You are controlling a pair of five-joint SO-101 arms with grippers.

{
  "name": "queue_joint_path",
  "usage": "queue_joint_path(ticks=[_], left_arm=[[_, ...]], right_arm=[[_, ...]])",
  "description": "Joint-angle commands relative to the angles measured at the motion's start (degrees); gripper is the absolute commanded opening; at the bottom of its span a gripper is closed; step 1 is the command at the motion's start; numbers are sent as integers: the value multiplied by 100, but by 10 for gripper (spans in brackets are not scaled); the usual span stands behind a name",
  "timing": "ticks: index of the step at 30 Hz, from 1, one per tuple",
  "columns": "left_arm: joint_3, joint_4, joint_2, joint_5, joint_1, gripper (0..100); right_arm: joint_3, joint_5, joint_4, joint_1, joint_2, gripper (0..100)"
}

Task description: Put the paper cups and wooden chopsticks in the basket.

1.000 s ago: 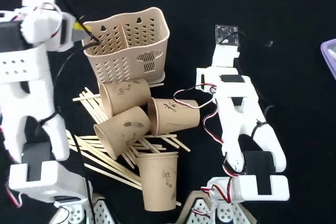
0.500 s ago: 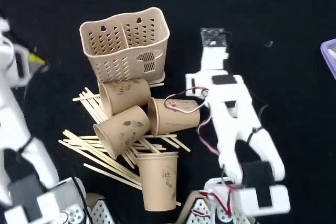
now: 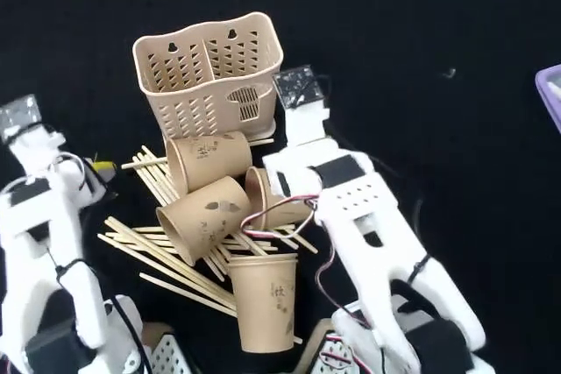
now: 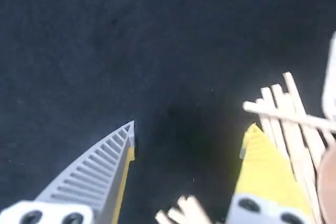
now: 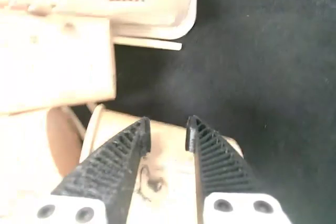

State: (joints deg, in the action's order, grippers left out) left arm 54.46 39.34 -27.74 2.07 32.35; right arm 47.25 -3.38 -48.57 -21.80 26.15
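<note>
A beige basket (image 3: 210, 72) stands at the back of the black table. Three paper cups lie on their sides in front of it (image 3: 209, 157) (image 3: 203, 219) (image 3: 263, 197), and a fourth cup (image 3: 263, 299) lies on its side near the front. Wooden chopsticks (image 3: 171, 256) lie scattered under and around them. My right gripper (image 5: 167, 129) is open by a narrow gap, just above a lying cup (image 5: 168, 177), with the basket (image 5: 152, 3) beyond. My left gripper (image 4: 191, 132) is open over bare cloth, with chopstick ends (image 4: 289, 114) beside its yellow finger.
A purple container edge (image 3: 550, 94) shows at the far right. The right arm (image 3: 359, 216) stretches over the table's middle and covers part of one cup. The left arm (image 3: 39, 216) stands at the left edge.
The left arm has swung away from the basket and down to the left of the chopstick pile. The right arm has moved left, over the lying cups.
</note>
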Motion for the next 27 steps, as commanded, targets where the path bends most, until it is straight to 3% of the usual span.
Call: queue_joint_path(ticks=[1, 9, 14, 23, 27], left_arm=[[585, -993, -211, -1011, 22, 321], [1218, -1864, -211, -1521, 22, 321], [1244, -1864, -211, -1521, 22, 321], [1244, -1873, -211, -1512, 22, 321], [1244, -1873, -211, -1512, 22, 321]], right_arm=[[-233, -44, -422, -360, 558, 132], [180, 0, 35, -1011, 629, 137], [145, -18, 176, -1020, 435, 239], [-602, 44, -1222, -844, 1349, 250], [-338, 1090, -1345, -853, 1754, 250]])
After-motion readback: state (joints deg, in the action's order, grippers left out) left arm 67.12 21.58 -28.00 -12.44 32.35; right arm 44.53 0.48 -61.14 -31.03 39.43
